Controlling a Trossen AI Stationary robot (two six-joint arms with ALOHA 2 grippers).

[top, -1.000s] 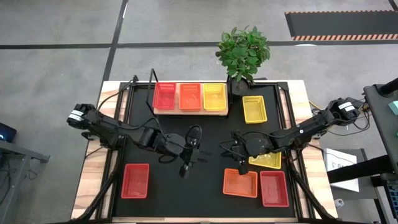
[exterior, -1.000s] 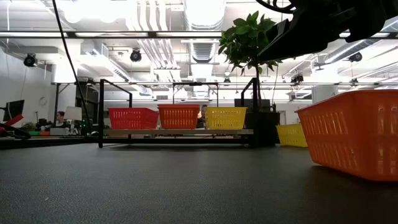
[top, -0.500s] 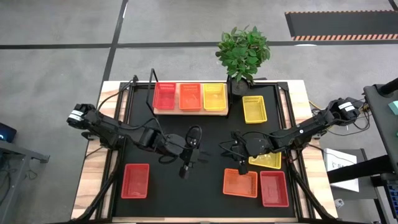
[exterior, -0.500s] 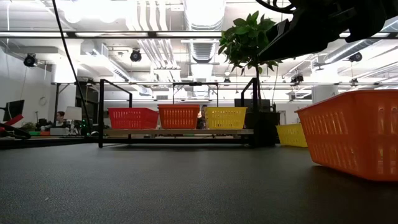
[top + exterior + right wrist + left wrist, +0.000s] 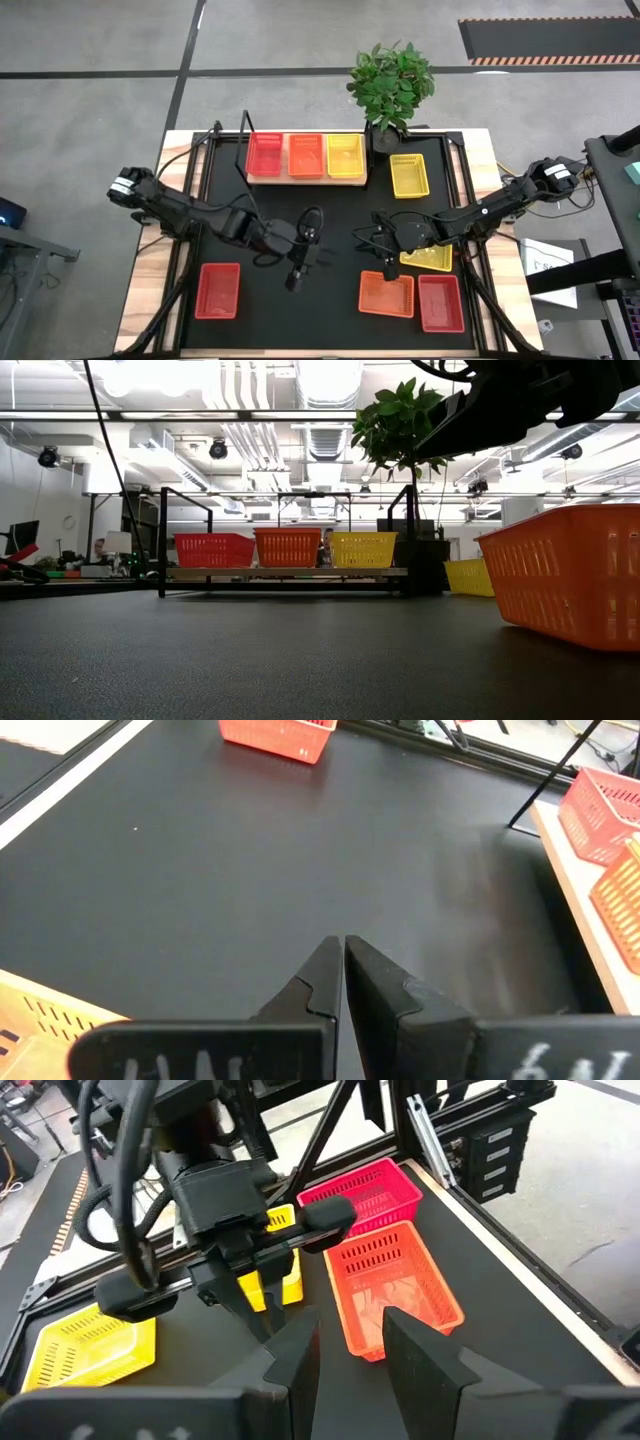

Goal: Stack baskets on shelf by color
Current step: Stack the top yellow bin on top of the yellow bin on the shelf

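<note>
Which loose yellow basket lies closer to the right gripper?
The yellow basket right beside the right gripper, partly under that arm and just above the orange basket. The other loose yellow one sits farther back, beside the shelf.

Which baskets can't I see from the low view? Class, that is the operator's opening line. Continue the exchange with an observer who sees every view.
Observer: Two red ones and the loose yellow one by the right gripper. One red basket lies alone on the left arm's side, and another red basket lies beside the orange basket, both far from the shelf.
Operator: Is the left end effector holding anything?
Observer: No. The left end effector is open and empty, pointing toward the orange basket.
Operator: And the right?
Observer: The right end effector is shut on nothing, over bare black tabletop.
</note>
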